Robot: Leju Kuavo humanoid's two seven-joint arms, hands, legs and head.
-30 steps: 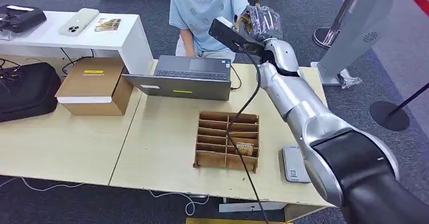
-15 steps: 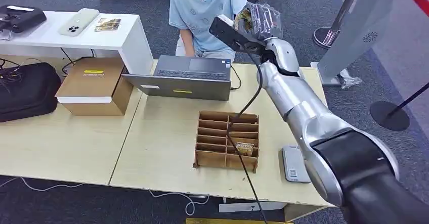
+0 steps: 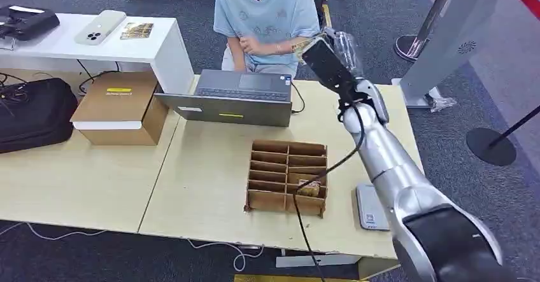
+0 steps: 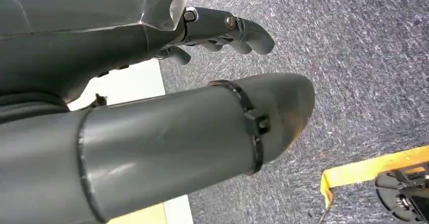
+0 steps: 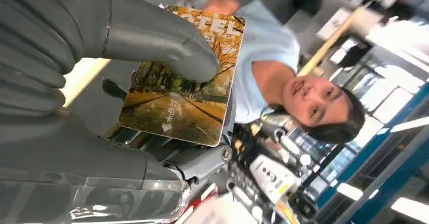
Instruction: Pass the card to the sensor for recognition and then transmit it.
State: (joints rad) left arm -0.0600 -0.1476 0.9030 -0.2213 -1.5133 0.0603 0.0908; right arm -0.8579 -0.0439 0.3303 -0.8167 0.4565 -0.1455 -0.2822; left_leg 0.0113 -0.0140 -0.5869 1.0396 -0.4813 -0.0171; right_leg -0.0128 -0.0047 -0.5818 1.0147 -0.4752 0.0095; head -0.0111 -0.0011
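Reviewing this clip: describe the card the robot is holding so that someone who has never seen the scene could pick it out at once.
Follow the silver right arm up past the far edge of the table toward the seated person. The right hand there pinches the card under its thick grey thumb. Unlike the card lying in the cardboard divider box, this one is in the air, showing an autumn tree scene and the letters OTEL.

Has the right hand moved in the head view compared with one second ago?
Yes. The right hand with the card has shifted rightward and slightly down, farther past the laptop's right corner.
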